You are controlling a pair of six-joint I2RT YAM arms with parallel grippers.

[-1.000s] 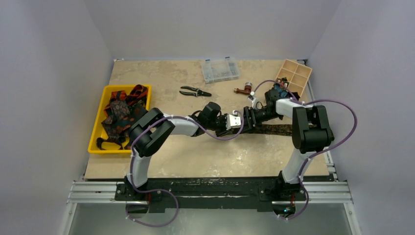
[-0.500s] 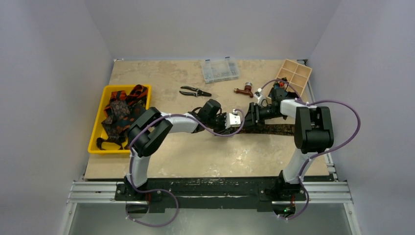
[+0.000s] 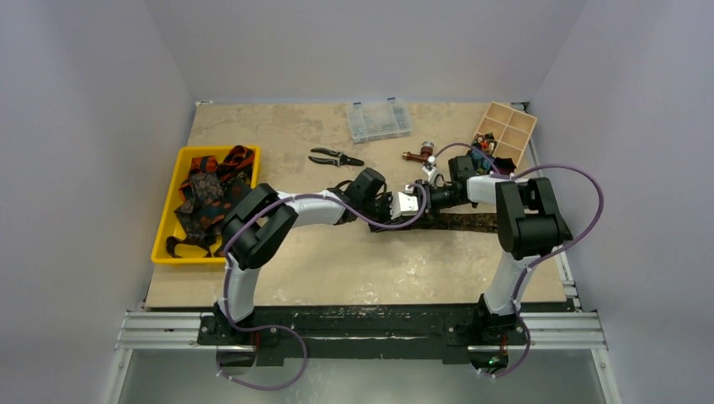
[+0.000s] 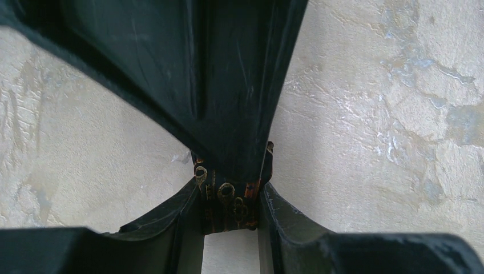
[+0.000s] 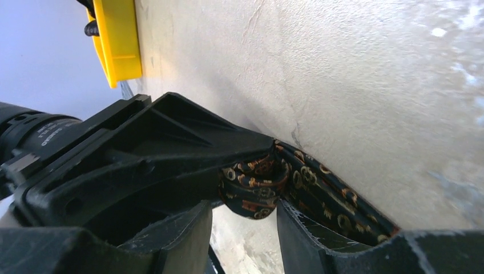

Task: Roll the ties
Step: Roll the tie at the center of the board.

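The left gripper (image 4: pixel 231 197) clamps and the right gripper (image 5: pixel 248 212) is closing on the rolled end of the tie (image 5: pixel 254 185), soft slippery cloth that probably unrolls unless held across the coil.

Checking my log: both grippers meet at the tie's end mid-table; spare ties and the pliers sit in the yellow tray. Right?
No: top external shows the pliers on the table, outside the yellow tray. Rest holds: left gripper and right gripper meet on the tie; spare ties in the tray.

Left tool (image 4: pixel 231 225) clamped, right tool (image 5: pixel 245 217) closing, nose-to-nose
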